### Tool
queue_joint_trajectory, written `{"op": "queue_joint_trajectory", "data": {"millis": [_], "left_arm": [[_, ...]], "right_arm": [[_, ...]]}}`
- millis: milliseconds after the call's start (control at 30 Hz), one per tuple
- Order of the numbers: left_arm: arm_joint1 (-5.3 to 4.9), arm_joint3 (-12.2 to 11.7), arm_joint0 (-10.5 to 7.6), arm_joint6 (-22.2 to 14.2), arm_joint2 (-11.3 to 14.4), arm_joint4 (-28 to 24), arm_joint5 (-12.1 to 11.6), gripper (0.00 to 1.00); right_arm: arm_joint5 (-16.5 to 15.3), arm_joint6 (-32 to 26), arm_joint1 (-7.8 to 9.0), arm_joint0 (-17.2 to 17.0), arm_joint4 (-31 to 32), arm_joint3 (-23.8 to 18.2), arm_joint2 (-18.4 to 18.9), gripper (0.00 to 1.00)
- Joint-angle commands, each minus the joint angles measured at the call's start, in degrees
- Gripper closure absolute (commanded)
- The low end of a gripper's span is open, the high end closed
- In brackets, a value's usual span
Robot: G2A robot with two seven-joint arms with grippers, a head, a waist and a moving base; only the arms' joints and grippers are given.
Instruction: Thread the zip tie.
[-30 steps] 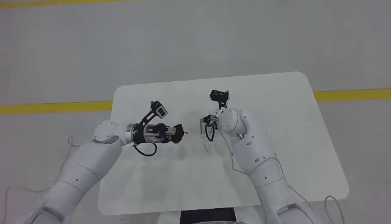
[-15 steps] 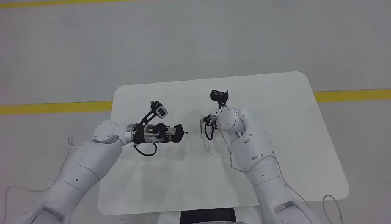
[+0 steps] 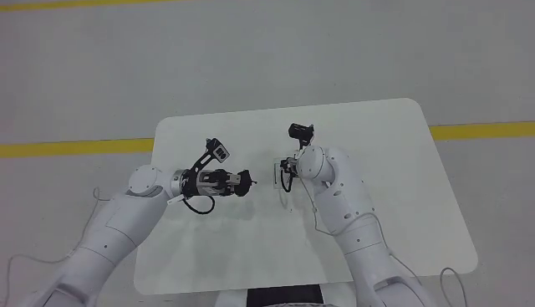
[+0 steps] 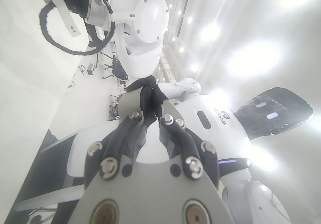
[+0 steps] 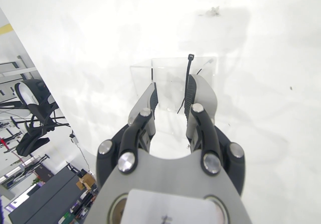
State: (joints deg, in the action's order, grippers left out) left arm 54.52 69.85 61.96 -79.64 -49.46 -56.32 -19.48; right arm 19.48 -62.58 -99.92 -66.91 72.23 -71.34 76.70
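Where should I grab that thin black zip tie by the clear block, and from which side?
Grip the thin black zip tie on its straight strap, below the square head. It runs along one pad of the open right gripper, so probably come from the tail end, strap between the fingers.

worktop [image 3: 393,148]: both hands over its middle | left hand [image 3: 246,181] to the left of right hand [image 5: 173,81], tips facing, near but apart | clear stand [image 5: 165,69] on worktop just beyond right hand's tips | zip tie [image 5: 188,71] along one inner side of right hand, head end before the stand
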Motion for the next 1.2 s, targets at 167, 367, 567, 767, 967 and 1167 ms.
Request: {"op": "queue_joint_trajectory", "data": {"millis": [167, 367, 567, 767, 967, 1167], "left_arm": [[0.00, 0.00, 0.00, 0.00, 0.00, 0.00, 0.00, 1.00], [0.00, 0.00, 0.00, 0.00, 0.00, 0.00, 0.00, 1.00], [0.00, 0.00, 0.00, 0.00, 0.00, 0.00, 0.00, 1.00], [0.00, 0.00, 0.00, 0.00, 0.00, 0.00, 0.00, 1.00], [0.00, 0.00, 0.00, 0.00, 0.00, 0.00, 0.00, 1.00], [0.00, 0.00, 0.00, 0.00, 0.00, 0.00, 0.00, 1.00]], "right_arm": [[0.00, 0.06, -0.45, 0.30, 1.13, 0.77, 0.43, 0.75], [0.00, 0.06, -0.82, 0.68, 1.36, 1.68, 0.79, 0.78], [0.00, 0.14, -1.10, 1.03, 1.67, 2.42, 1.07, 0.87], [0.00, 0.38, -1.38, 1.12, 2.55, 2.81, 1.58, 1.00], [0.00, -0.02, -1.56, 0.26, 2.34, 0.75, 1.84, 1.00], [-4.25, -2.69, -0.82, -2.29, -3.26, -5.37, 3.61, 1.00]]}}
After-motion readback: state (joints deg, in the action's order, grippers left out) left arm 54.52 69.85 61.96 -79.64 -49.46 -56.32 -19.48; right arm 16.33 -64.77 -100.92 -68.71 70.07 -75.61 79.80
